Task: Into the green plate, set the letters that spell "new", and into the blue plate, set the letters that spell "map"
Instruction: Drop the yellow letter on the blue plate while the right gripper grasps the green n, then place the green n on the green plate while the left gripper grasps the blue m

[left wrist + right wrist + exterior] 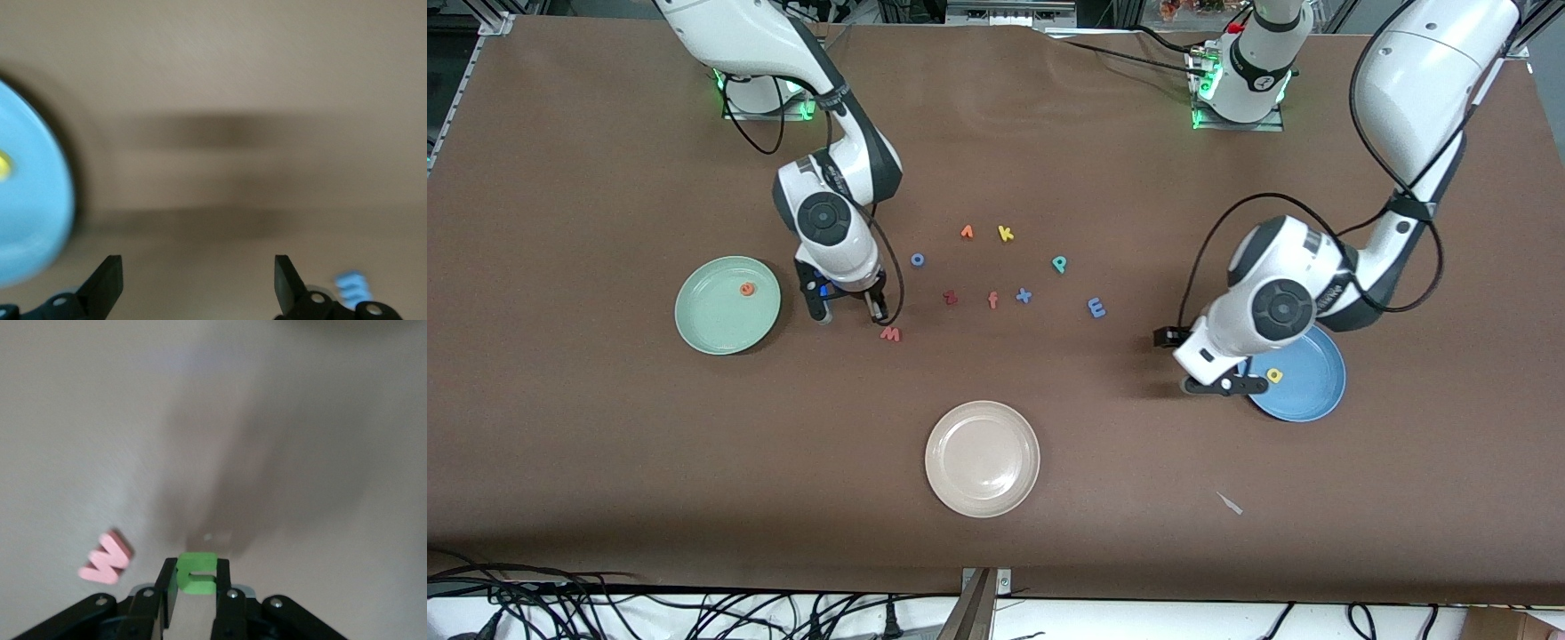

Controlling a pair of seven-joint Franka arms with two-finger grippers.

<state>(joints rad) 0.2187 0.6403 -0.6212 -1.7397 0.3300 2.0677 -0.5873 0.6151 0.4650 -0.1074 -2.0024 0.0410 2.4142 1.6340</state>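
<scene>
Brown table all round, and the green n [197,573] is pinched in the right end effector [847,310] just beside the green plate [703,327], where the orange e [748,289] is already lying. Carrying it over the rim is called for next. The pink w [890,334] waits close by. The left end effector [199,283] is spread wide and empty by the blue plate [1316,391], with the yellow a [1274,375] inside. Decoys like the z [950,298] could get nudged.
</scene>
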